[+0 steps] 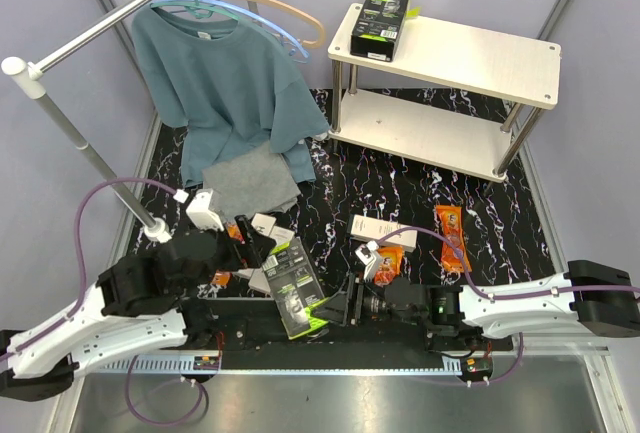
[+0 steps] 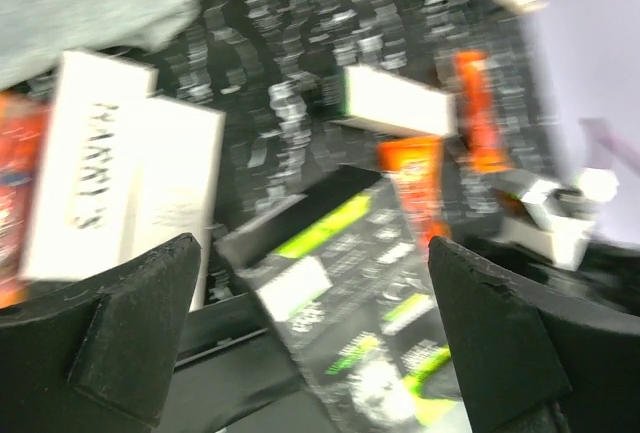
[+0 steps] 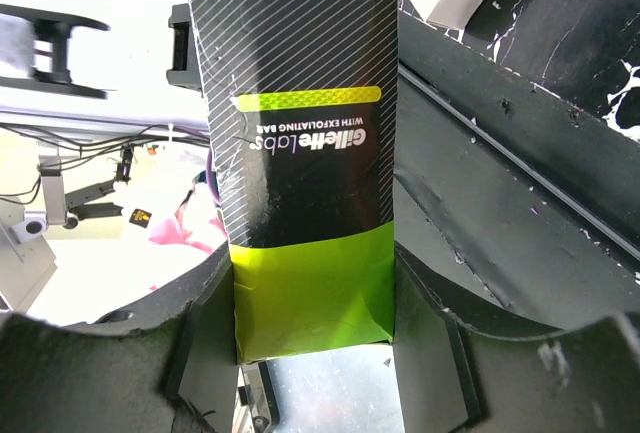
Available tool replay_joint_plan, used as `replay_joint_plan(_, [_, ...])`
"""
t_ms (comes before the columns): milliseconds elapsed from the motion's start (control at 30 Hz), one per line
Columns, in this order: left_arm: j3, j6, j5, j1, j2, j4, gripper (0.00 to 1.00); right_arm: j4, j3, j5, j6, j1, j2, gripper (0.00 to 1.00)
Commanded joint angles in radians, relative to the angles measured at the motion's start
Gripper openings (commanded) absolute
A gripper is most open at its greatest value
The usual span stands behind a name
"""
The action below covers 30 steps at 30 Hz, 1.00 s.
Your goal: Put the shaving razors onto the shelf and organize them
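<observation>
My right gripper point(image 1: 335, 305) point(image 3: 312, 343) is shut on the lime-green end of a black-and-green razor box point(image 1: 293, 288) point(image 3: 300, 153), which is tilted at the near table edge. My left gripper point(image 1: 262, 250) point(image 2: 315, 323) is open, and the same box point(image 2: 370, 323) lies between and below its wide-apart fingers without touching them. Another black-and-green box point(image 1: 385, 18) stands on the top board of the shelf point(image 1: 480, 58). White HARRY'S boxes point(image 1: 383, 230) point(image 2: 90, 168) and orange blister packs point(image 1: 452, 238) point(image 1: 388, 263) lie on the black mat.
A metal clothes rail point(image 1: 70, 43) with a teal T-shirt point(image 1: 225, 83) on hangers stands at the back left. A folded grey cloth point(image 1: 250, 181) lies in front of it. A metal rail point(image 1: 330, 361) runs along the near edge between the arm bases.
</observation>
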Motion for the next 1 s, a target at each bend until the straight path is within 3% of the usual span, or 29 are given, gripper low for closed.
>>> replay_joint_plan(0, [0.082,-0.045,-0.152,0.0,0.116,-0.187,0.99,0.107,0.065,0.01,-0.015,0.006,-0.027,0.06])
replay_joint_plan(200, [0.159,-0.284,-0.287,0.0,0.208,-0.438,0.99,0.084,0.062,0.02,-0.02,0.005,-0.058,0.05])
replay_joint_plan(400, [0.202,-0.395,-0.344,0.0,0.25,-0.618,0.99,-0.031,0.103,0.055,-0.037,0.005,-0.102,0.05])
replay_joint_plan(767, [0.166,-0.39,-0.326,0.0,0.187,-0.613,0.99,-0.569,0.52,0.365,-0.153,0.0,-0.17,0.04])
replay_joint_plan(967, [0.137,-0.351,-0.3,0.0,0.191,-0.558,0.99,-0.747,0.825,0.324,-0.283,-0.078,-0.066,0.04])
